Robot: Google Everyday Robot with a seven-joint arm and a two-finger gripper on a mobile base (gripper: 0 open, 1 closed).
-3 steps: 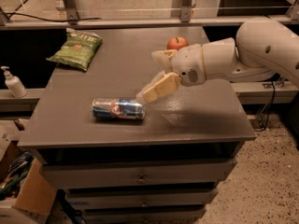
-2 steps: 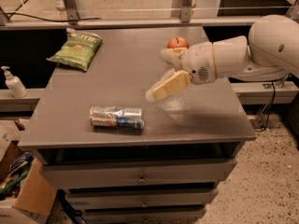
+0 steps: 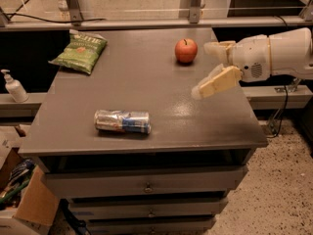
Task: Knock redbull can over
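Observation:
The redbull can [image 3: 122, 122] lies on its side on the grey cabinet top [image 3: 146, 77], near the front edge, left of centre. It is silver and blue, with its long axis running left to right. My gripper [image 3: 201, 70] is at the right side of the top, above the surface, well to the right of the can and just right of the red apple [image 3: 186, 50]. Its two cream fingers [image 3: 217, 82] stand apart with nothing between them. The white arm reaches in from the right edge.
A green chip bag [image 3: 79, 51] lies at the back left of the top. A soap dispenser [image 3: 13, 87] stands on a ledge to the left. Drawers [image 3: 146, 185] sit under the top, and a cardboard box [image 3: 32, 204] is on the floor at left.
My gripper has drawn back to the right, away from the can. The can stays on its side and has shifted slightly toward the front edge.

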